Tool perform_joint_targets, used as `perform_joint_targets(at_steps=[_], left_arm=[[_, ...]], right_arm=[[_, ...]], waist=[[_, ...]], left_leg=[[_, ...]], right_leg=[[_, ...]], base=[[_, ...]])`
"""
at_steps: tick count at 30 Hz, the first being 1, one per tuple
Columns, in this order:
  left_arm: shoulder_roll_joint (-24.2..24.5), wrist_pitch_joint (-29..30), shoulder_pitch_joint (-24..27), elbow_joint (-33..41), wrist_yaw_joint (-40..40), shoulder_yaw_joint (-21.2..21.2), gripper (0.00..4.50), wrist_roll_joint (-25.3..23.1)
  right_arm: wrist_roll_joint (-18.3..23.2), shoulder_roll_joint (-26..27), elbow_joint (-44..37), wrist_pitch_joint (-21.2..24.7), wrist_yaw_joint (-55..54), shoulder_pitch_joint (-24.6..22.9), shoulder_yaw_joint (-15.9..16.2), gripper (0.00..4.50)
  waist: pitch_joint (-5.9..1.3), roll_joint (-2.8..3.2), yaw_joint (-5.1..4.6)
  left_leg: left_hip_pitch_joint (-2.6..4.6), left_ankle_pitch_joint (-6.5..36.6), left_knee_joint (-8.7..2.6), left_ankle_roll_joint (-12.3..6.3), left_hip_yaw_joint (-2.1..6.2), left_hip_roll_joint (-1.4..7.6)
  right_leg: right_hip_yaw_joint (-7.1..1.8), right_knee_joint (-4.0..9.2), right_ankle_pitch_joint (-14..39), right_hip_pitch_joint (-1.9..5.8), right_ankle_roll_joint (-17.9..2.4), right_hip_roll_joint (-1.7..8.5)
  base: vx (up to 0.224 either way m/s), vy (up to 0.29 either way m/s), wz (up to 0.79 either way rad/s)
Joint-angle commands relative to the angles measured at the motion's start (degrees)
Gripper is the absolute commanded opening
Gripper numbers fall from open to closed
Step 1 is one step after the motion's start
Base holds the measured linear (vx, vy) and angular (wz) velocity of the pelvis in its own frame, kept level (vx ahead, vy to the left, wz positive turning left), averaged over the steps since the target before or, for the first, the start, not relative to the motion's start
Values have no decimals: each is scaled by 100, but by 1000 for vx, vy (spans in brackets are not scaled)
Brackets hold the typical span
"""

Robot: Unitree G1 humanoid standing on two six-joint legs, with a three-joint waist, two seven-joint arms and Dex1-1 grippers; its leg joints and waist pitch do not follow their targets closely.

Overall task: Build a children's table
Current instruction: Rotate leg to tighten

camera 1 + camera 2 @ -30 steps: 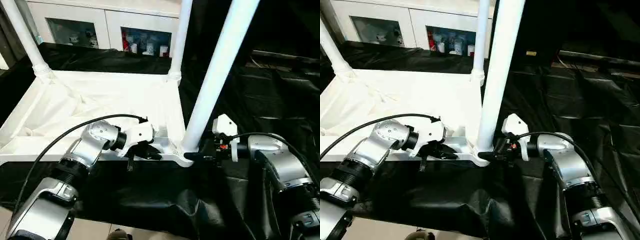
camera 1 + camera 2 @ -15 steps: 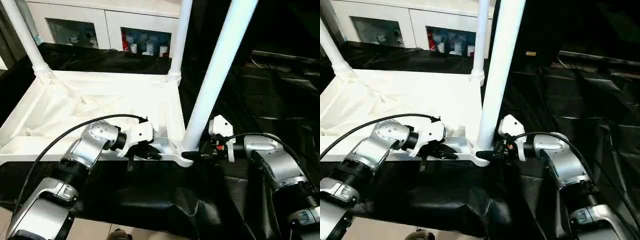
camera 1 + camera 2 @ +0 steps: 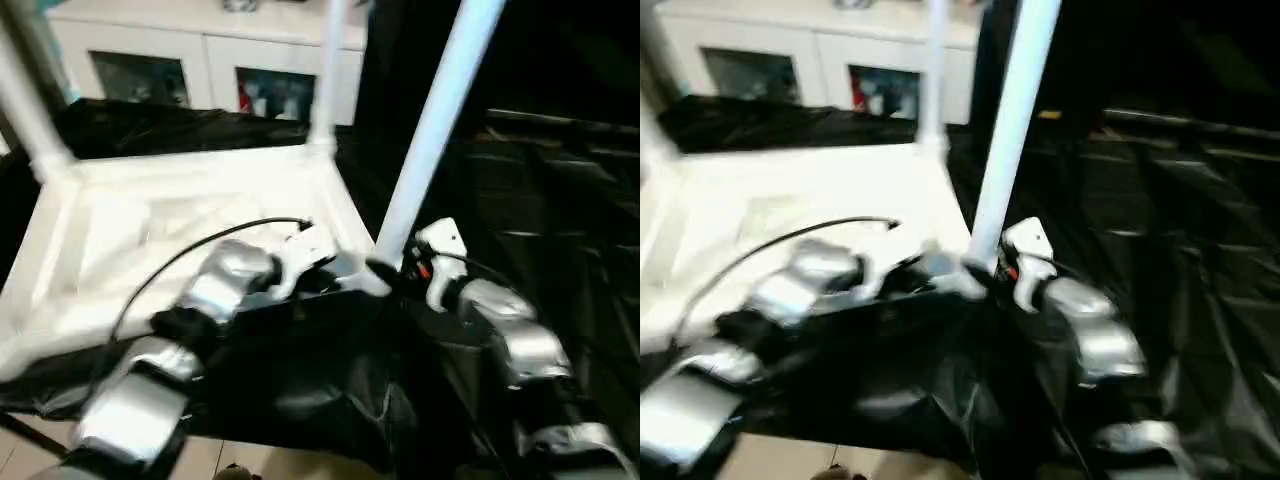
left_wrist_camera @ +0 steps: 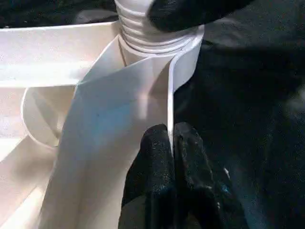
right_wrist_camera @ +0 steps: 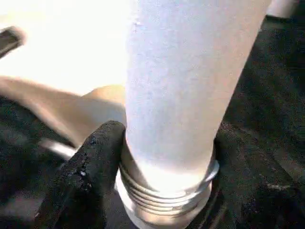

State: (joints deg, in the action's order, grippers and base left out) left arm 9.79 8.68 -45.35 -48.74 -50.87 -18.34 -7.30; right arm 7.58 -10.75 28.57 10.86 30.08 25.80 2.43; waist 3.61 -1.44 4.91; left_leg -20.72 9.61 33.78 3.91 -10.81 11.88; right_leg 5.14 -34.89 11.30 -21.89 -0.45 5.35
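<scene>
While pinching the tabletop [image 4: 119, 124] rim, left claw [image 4: 172, 143]; right claw [image 5: 157, 157] astride the leg [image 5: 186, 81]

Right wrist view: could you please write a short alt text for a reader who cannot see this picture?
The right gripper closes its two black fingers around the base of a white table leg, just above the leg's threaded end. Behind it lies the white tabletop, with black cloth beside it.
</scene>
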Motion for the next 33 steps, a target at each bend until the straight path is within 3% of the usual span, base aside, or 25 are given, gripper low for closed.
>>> perform_joint_targets(at_steps=[1,5,6,7,8,11,14,16,21,25,27,29,31,33], left_arm=[[-238,122,-344,-187,721,218,0,7],[-447,40,-554,-513,976,238,0,-61],[-474,-69,-613,-598,920,216,0,-77],[-473,-107,-623,-610,889,205,0,-81],[-435,-165,-612,-603,786,170,0,-75],[-380,-209,-582,-575,677,141,0,-75],[-220,-403,-498,-538,349,91,0,-76],[87,-786,-269,-299,-361,-18,0,-35],[576,-1257,171,295,-1414,-181,0,150],[845,-1099,508,921,-2211,-110,0,590],[979,-1090,613,1124,-2440,-114,0,664],[1086,-1076,687,1257,-2588,-112,0,694],[1149,-1039,741,1369,-2658,-106,0,715],[1202,-971,783,1481,-2721,-103,0,733]], right_arm=[[-94,393,569,419,-548,-21,96,262],[-239,699,804,365,-817,237,177,262],[-287,714,835,153,-605,319,287,262],[-278,712,831,100,-527,335,304,317],[-188,698,784,115,-376,350,271,331],[-163,639,742,90,-249,360,272,344],[-159,345,554,-71,257,333,331,360],[-120,-263,261,-198,1298,222,481,360],[-281,-939,144,-443,2192,179,690,360],[-27,-1177,-188,-310,2810,139,670,360],[72,-1283,-312,-282,3077,121,711,360],[123,-1371,-359,-291,3313,120,783,360],[132,-1415,-356,-308,3463,126,840,360],[135,-1411,-358,-306,3562,131,863,360]], waist=[[-343,25,-53],[-360,48,-88],[-354,157,-112],[-357,113,-126],[-367,86,-106],[-365,97,-111],[-379,70,-95],[-387,57,-89],[-427,69,-38],[-491,82,24],[-513,92,56],[-494,103,90],[-463,92,95],[-430,89,97]], left_leg=[[124,2248,-464,192,153,150],[117,2304,-490,187,188,142],[131,2444,-497,228,185,139],[116,2455,-494,218,188,131],[114,2374,-496,154,182,124],[106,2271,-480,37,163,123],[94,2095,-467,-43,145,128],[59,1963,-468,-138,133,141],[26,1497,-430,-221,111,170],[-5,808,-386,-401,81,192],[7,540,-342,-517,62,195],[9,642,-330,-561,49,207],[4,887,-350,-494,45,203],[24,1300,-378,-278,45,201]], right_leg=[[-232,647,2883,131,-662,387],[-207,660,2584,146,-701,385],[-213,683,2367,134,-756,355],[-205,663,2275,155,-787,355],[-217,643,2146,173,-844,360],[-239,631,2110,170,-951,375],[-241,624,2047,182,-982,374],[-254,607,1926,213,-982,367],[-271,503,1265,239,-1237,388],[-263,320,114,277,-1569,334],[-269,249,-378,234,-1678,312],[-264,247,-316,199,-1725,314],[-264,285,99,192,-1651,325],[-278,365,811,170,-1486,343]], base=[[0,0,0],[0,0,0],[0,0,0],[0,0,0],[0,0,0],[0,0,0],[0,0,0],[0,0,0],[0,0,0],[38,-14,-1],[0,0,0],[0,0,0],[0,0,0],[0,0,0]])
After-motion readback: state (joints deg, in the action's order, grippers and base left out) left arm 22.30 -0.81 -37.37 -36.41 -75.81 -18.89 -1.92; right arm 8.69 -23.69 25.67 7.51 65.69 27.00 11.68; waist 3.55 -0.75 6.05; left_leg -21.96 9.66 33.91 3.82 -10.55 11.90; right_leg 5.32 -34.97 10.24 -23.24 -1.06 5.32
